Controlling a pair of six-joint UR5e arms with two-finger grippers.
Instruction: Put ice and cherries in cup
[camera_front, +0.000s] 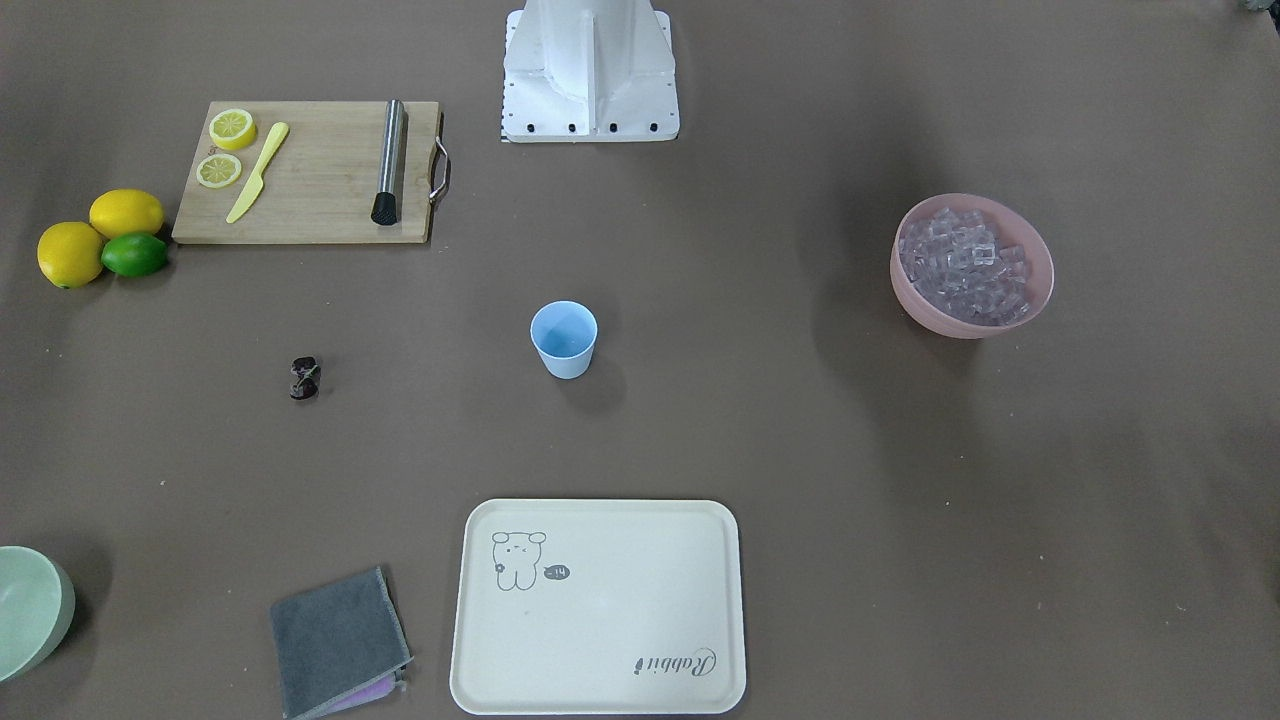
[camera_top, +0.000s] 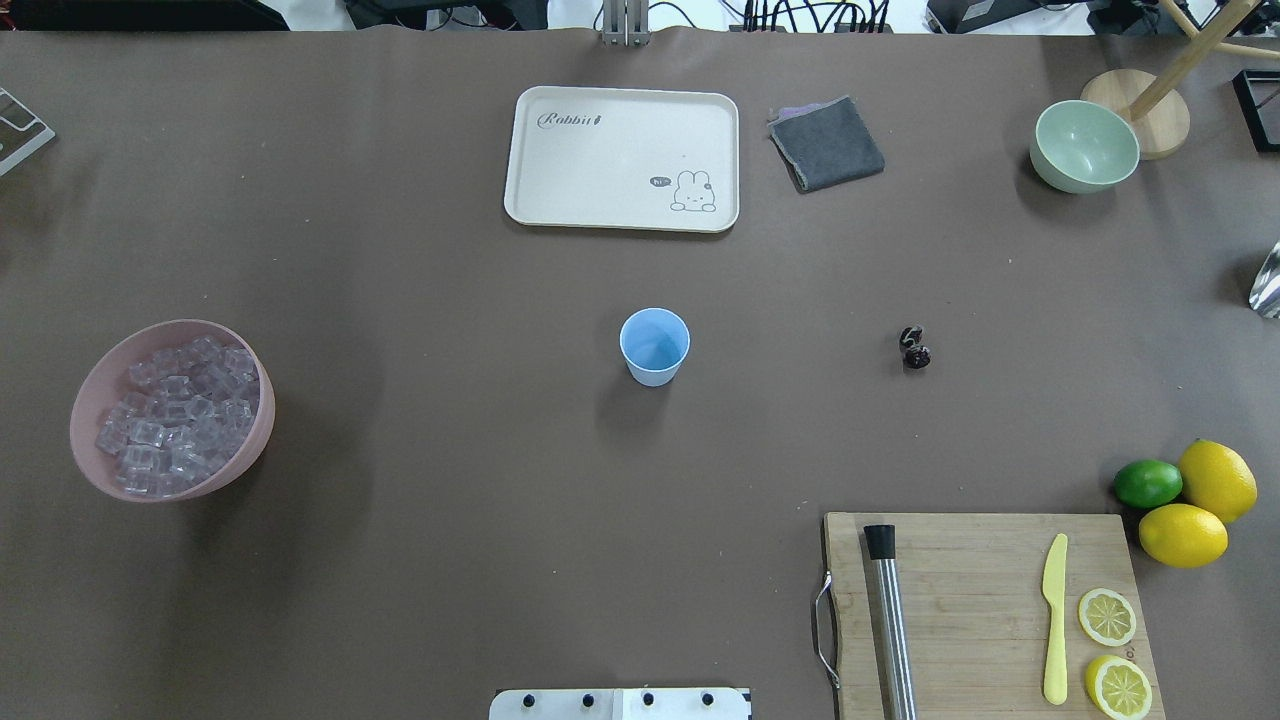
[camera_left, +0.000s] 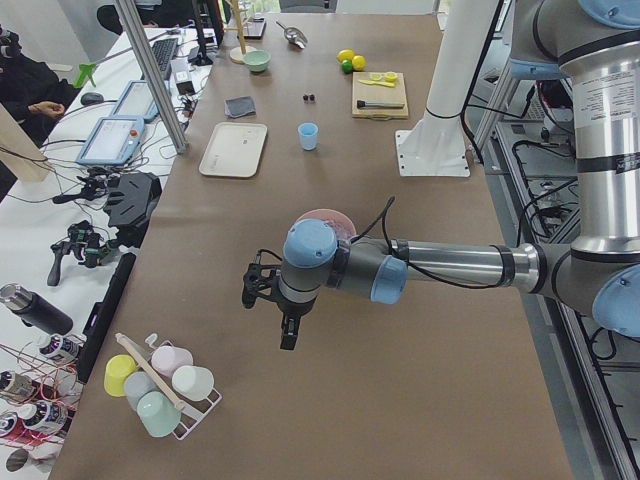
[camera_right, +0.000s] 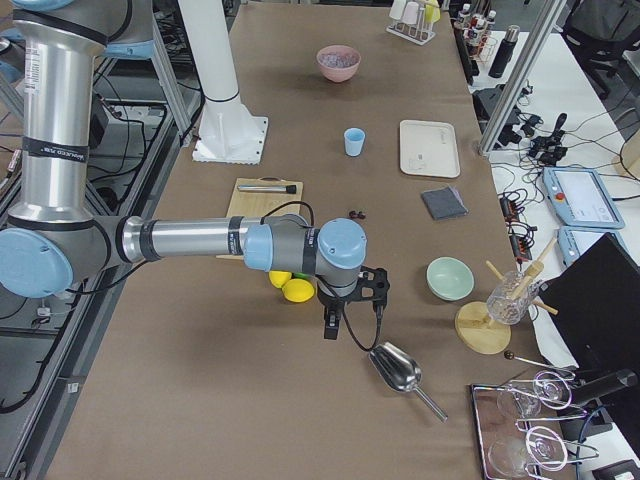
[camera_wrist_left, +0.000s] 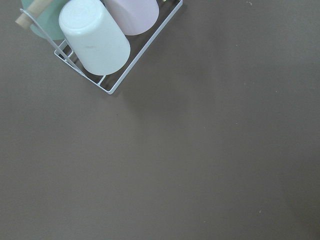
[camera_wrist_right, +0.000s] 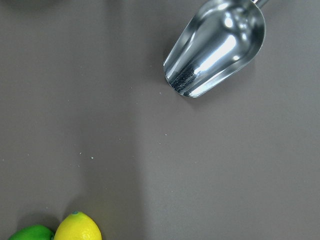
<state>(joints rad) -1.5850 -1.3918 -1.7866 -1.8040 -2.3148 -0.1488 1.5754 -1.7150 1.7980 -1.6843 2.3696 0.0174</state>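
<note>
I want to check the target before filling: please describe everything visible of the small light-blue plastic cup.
The small light-blue plastic cup is a tapered, handleless tumbler, wider at its round rim than at its base. It stands upright, mouth up, and looks empty. It sits near the middle of the brown table cover, touching nothing else; the dark cherries lie apart on the robot's right.

On the brown-covered table (camera_top: 400, 600) are set a light-blue plastic cup (camera_top: 654, 347), dark maroon cherries (camera_top: 915, 348), a pink bowl (camera_top: 95, 390) and a cream tray (camera_top: 600, 170).
</note>
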